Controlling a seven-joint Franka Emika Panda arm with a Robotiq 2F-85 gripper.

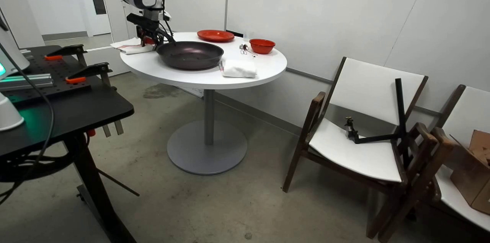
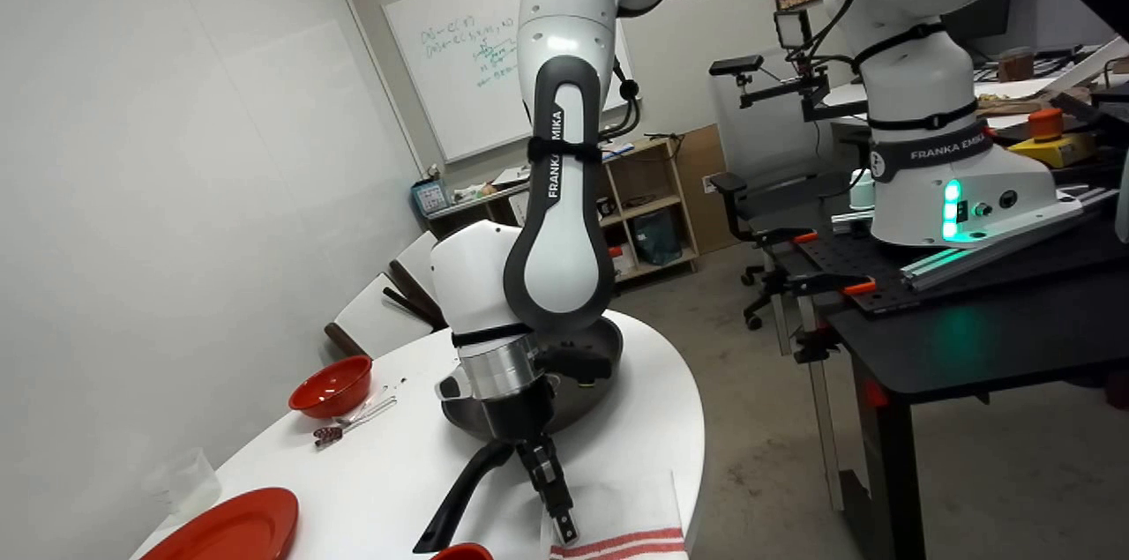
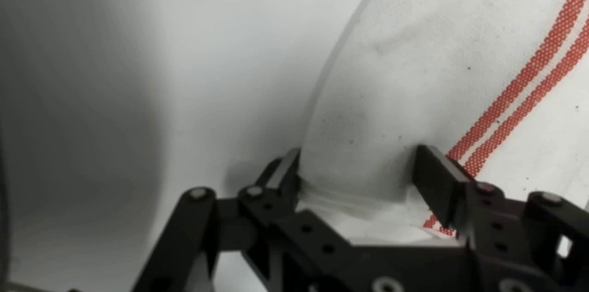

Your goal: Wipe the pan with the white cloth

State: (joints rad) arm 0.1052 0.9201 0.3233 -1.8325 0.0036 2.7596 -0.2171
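Lying flat, rnd blk pan (image 1: pixel 190 56)

In an exterior view my Panda arm (image 2: pixel 569 265) blocks much of the black frying pan (image 2: pixel 584 403). The bottom edge there crops 3 things: the red plate (image 2: pixel 231 529), the white cloth with red stripes (image 2: pixel 622 518) and a red dish (image 2: pixel 463 552) whose kind I can't make out; I can't read the whiteboard (image 2: pixel 472 57) either. In both exterior views the metal utensils (image 1: pixel 244 47) are too small to name. On my wrist view the gripper (image 3: pixel 360 168) is blurred and cut off below, and I can't tell whether both fingers (image 3: pixel 439 186) touch the cloth. A dark blur (image 3: pixel 69 99) at left I can't identify.
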